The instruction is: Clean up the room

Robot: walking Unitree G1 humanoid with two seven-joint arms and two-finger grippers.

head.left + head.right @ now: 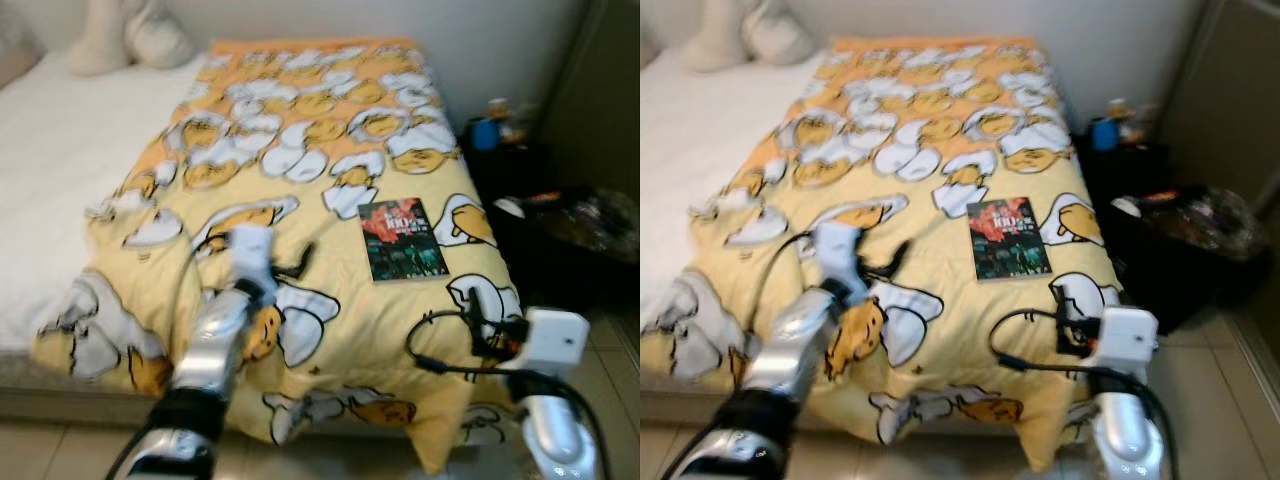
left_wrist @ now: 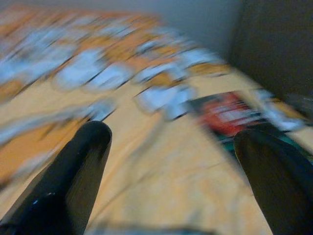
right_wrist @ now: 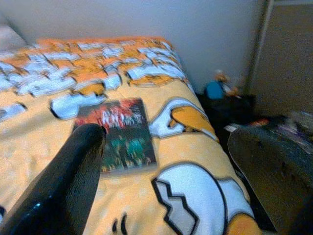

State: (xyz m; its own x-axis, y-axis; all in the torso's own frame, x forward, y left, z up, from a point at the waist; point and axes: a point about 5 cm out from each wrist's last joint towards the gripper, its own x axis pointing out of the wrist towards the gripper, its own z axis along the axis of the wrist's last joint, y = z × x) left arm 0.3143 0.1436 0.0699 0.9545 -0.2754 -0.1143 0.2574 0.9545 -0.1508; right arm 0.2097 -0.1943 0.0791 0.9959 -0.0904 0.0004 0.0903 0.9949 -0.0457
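Item one: our left gripper [image 1: 290, 268], fingers [image 2: 73, 166] spread wide and holding nothing, hovered over the yellow duvet [image 1: 300, 190] near the middle of its foot end, to the left of the book. Its wrist view was heavily blurred, yet we made out the red-and-dark cover lying ahead between the two black tips.

Item two: our right gripper [image 1: 485, 312], likewise wide open and empty, was raised over the duvet's near right corner, with its black cable looping beside it. Through its fingers [image 3: 63, 186] we saw the book just ahead.

Item three: the book [image 1: 401, 239], dark cover with red at the top and green below, lay flat on the duvet toward the bed's right side, between our two grippers and a little farther up the bed.

Item four: the bed [image 1: 60, 150], white sheet on the left, pillows [image 1: 130, 35] at the head.

Item five: a dark side table [image 1: 520, 190] right of the bed, carrying a blue cup [image 1: 485, 133] and clutter we could not identify.
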